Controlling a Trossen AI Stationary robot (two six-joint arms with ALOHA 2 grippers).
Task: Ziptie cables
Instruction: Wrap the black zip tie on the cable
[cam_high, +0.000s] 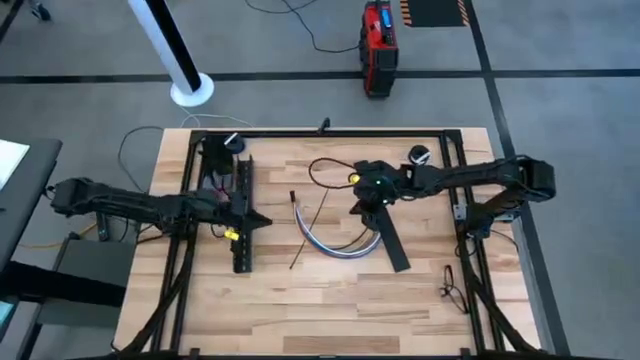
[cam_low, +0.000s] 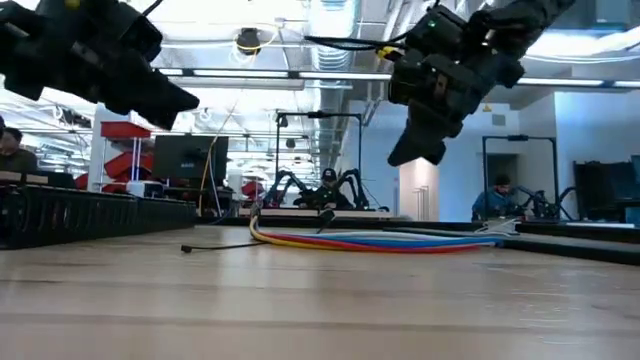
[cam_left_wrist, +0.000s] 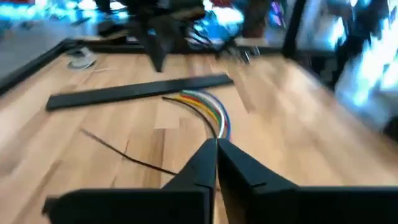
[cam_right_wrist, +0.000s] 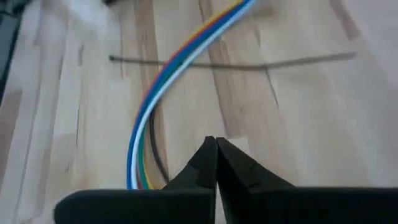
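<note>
- Honestly, barely started as far as I can tell: the cables (cam_high: 335, 245) lie loose in a curve on the worktop (cam_high: 300, 310), with no tie around them.
- A thin dark strand, maybe the ziptie (cam_high: 308, 232), lies across one end of the bundle, flat and not looped. So picking it up, wrapping and cinching all look like they're left.
- Right claw (cam_right_wrist: 216, 144) hovers just above the cables with its fingers pressed together, holding nothing.
- Left claw (cam_left_wrist: 216, 149) is also closed and empty, well off to the side of the bundle, over the slotted channel (cam_high: 243, 222).
- The flat strip (cam_high: 392, 240) sits just beyond the right claw, beside the far end of the cables.
- View differences: the high view gives the whole layout and shows which arm is which. The low view (cam_low: 380, 240) shows both claws are clearly up off the worktop, which you can't judge from above. The right wrist view shows the strand crossing the cables (cam_right_wrist: 163, 81); the left wrist view shows the wire colours.
</note>
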